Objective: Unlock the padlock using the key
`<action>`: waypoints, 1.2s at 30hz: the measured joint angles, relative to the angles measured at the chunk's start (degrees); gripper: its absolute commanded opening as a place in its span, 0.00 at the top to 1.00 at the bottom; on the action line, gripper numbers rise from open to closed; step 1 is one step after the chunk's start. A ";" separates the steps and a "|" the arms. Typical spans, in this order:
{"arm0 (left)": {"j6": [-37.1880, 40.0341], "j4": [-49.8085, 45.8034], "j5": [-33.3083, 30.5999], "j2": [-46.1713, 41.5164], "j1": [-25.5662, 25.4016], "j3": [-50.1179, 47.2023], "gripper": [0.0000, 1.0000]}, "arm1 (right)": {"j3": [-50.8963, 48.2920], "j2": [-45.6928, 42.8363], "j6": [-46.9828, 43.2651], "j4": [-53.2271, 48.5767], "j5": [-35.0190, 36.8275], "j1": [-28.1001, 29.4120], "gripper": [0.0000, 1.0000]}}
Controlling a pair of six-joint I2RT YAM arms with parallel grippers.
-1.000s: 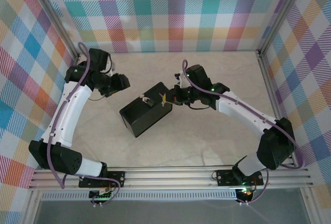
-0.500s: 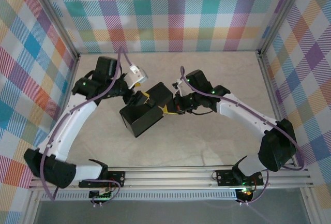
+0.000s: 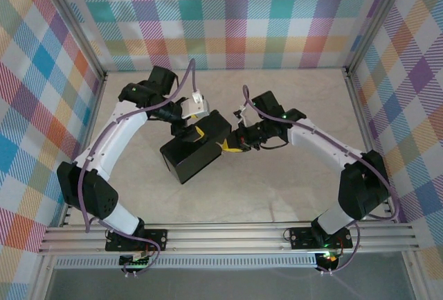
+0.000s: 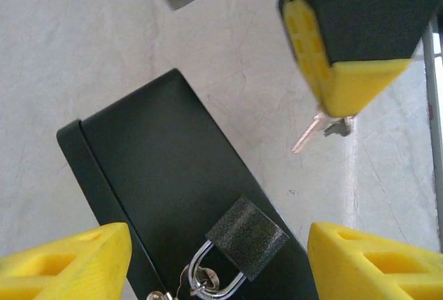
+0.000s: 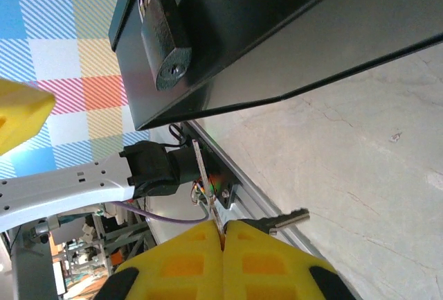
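The left gripper [image 3: 190, 132] has swung in over the box [image 4: 159, 175] — jaws spread, flanking the padlock [image 4: 246, 234] on its hasp. The right gripper [image 5: 223, 239], pinching the key [image 4: 309, 132], waits beside — insertion looks next.

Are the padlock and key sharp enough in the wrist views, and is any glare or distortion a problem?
Left wrist: padlock crisp, key slightly soft, the near yellow fingertips blurred. Right wrist: padlock and its keyhole sharp, a mild sheen on the box side, no harsh glare. Top external: even light, soft shadows, frame posts splayed by the wide lens.
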 measured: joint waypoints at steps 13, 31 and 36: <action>4.76 -0.87 0.35 4.92 -2.93 -1.64 0.35 | 2.27 1.44 -1.55 -1.03 -2.40 -0.33 1.00; 6.34 -2.80 -2.14 3.56 -1.29 -1.20 0.37 | 2.25 1.44 -1.49 -0.07 -2.43 -0.33 1.00; 6.29 -2.64 -2.34 2.80 -1.14 -2.29 0.38 | 2.01 1.44 -1.44 1.33 -2.54 -0.33 1.00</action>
